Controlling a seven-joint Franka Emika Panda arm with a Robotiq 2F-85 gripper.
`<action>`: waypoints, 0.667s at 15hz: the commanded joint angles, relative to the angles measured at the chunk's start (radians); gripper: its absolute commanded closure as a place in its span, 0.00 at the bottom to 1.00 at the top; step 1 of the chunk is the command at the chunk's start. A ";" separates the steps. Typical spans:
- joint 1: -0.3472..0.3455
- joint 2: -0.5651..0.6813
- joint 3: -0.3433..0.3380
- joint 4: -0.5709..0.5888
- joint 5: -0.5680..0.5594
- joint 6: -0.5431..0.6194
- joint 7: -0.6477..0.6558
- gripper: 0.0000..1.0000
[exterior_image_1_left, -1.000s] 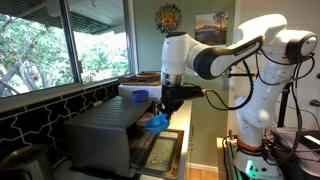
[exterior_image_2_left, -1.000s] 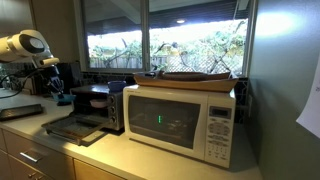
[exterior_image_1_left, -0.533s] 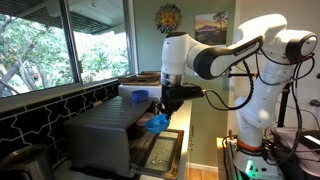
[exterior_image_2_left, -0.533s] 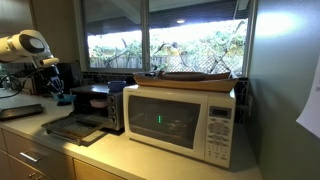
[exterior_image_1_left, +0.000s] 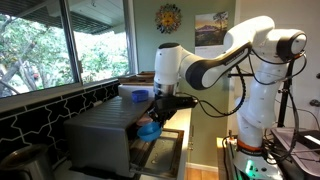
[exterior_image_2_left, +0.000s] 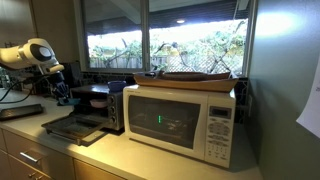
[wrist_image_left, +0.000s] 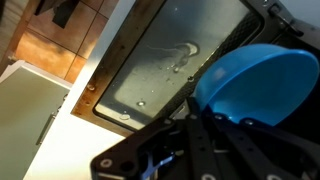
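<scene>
A: Wrist view, left to right: oven door (wrist_image_left: 150, 75), folded down, glass facing up; gripper (wrist_image_left: 200, 118); blue bowl (wrist_image_left: 258, 85).
B: Jaws?
A: Pinching the bowl's rim. The bowl hangs above the door, apparently clear of it.
B: Progress?
A: Bowl in hand, not yet set down. In an exterior view it sits before the toaster oven (exterior_image_1_left: 100, 135).

Light beige counter (exterior_image_2_left: 105, 152) ran under the window, with drawers below. Directly on it: a white boxy microwave (exterior_image_2_left: 180, 122) nearest the camera and a black toaster oven (exterior_image_2_left: 98, 103) just beside it. The oven's glass door (exterior_image_2_left: 72, 128) was dropped open, flat above the counter. A dark flat slab (exterior_image_2_left: 20, 111) lay at the far end.
</scene>
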 joint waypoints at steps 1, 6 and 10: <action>-0.002 0.045 0.007 0.006 -0.072 0.051 0.099 0.99; 0.013 0.008 -0.016 -0.027 -0.076 0.119 0.104 0.99; -0.004 0.058 0.005 0.002 -0.120 0.134 0.167 0.99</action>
